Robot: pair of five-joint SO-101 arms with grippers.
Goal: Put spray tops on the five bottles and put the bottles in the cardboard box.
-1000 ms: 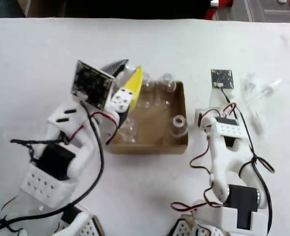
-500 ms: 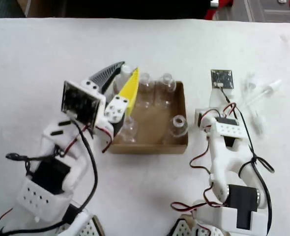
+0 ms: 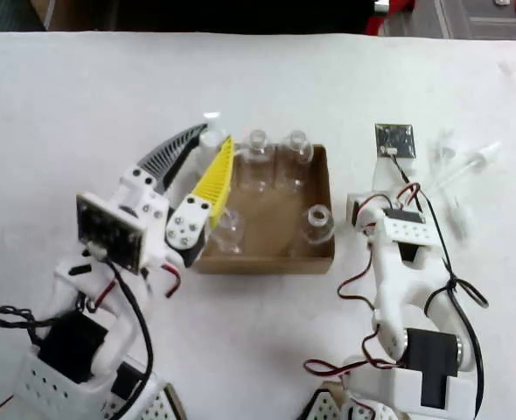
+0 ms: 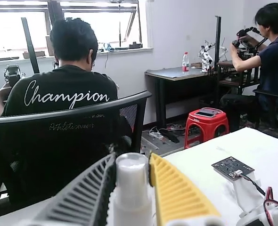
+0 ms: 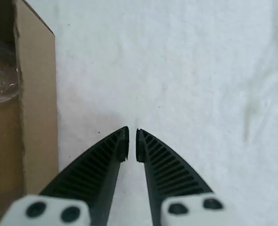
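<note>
My left gripper (image 3: 214,140) is shut on a clear bottle (image 3: 211,128), held above the table just past the far left corner of the cardboard box (image 3: 324,254). In the left wrist view the bottle (image 4: 131,186) stands upright between the black and yellow fingers, its neck topped with a white spray top. Several open-necked bottles (image 3: 295,147) stand inside the box. My right gripper (image 5: 132,143) is shut and empty, pointing down at the white table just right of the box wall (image 5: 37,108). Loose clear spray tops (image 3: 457,162) lie at the far right.
The right arm (image 3: 404,229) stands between the box and the spray tops, its cables trailing to the near edge. A bottle (image 5: 0,77) shows inside the box in the right wrist view. The table's far edge runs along the back.
My left arm has drawn back toward the near left and tilted, with the bottle still just past the box's far left corner. The right arm has kept still.
</note>
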